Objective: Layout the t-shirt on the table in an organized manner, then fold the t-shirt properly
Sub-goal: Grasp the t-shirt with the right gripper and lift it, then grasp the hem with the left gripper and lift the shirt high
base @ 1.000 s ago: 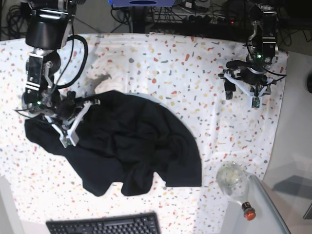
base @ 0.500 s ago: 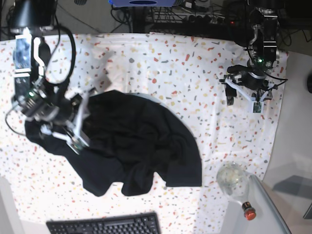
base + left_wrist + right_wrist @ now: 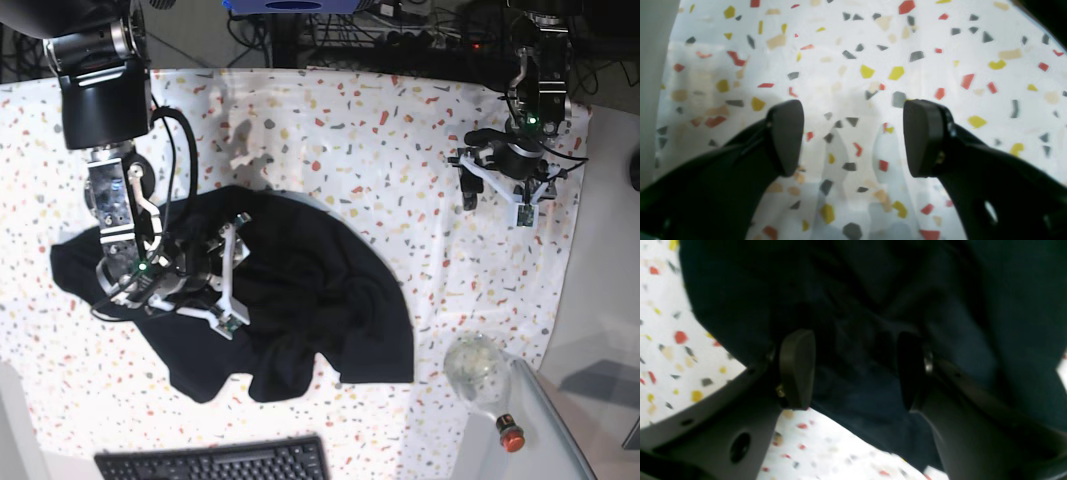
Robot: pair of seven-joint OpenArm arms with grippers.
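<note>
We see the t-shirt (image 3: 290,290) lying crumpled on the desk (image 3: 380,140), toward its left and front part, with a keyboard (image 3: 215,462) at the front edge. Our right gripper (image 3: 228,282) hovers over the shirt's left half; its jaws stand wide apart with black cloth beneath them and nothing pinched. Our left gripper (image 3: 497,195) hangs near the desk's far right corner, jaws wide and empty over bare speckled cloth.
</note>
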